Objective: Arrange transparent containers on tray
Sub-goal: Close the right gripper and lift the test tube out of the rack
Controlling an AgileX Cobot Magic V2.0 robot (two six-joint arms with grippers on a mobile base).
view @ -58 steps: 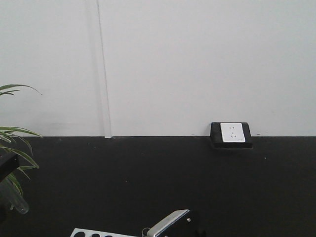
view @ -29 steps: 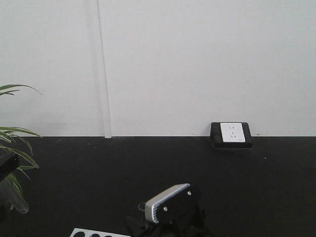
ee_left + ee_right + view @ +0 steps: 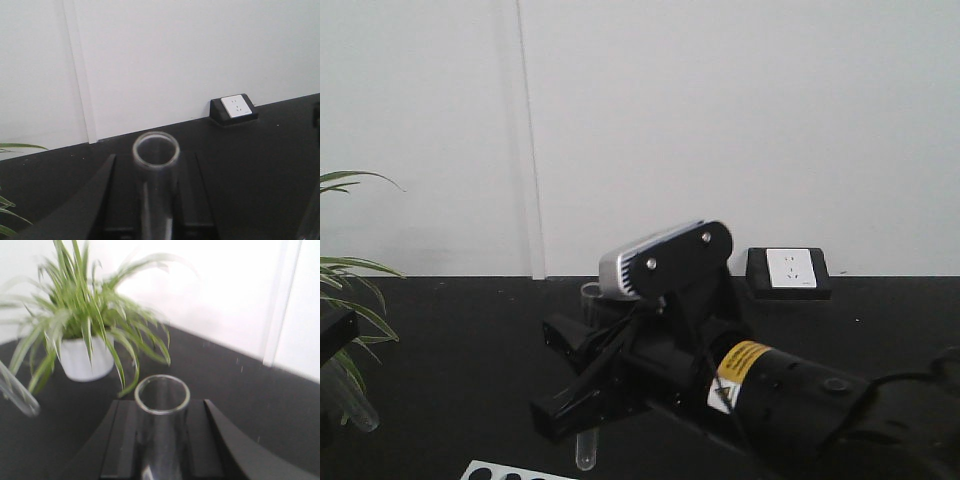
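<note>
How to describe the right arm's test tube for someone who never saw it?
Find the black arm with the yellow label before the white wall. Its fingers hold an upright clear test tube; the other tube, far left, is tilted.

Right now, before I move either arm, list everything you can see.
Test tubes: two, clear, one in each gripper.
Rack: one, white with dark holes, bottom edge of the front view.
Potted plant: one, green leaves, white pot, on the table at the left.
Wall socket: one, white in a black housing, at the foot of the wall.
Table: one, black.
Wall: white, behind the table.
Left gripper: black, shut on a test tube.
Right gripper: black, shut on a test tube.
</note>
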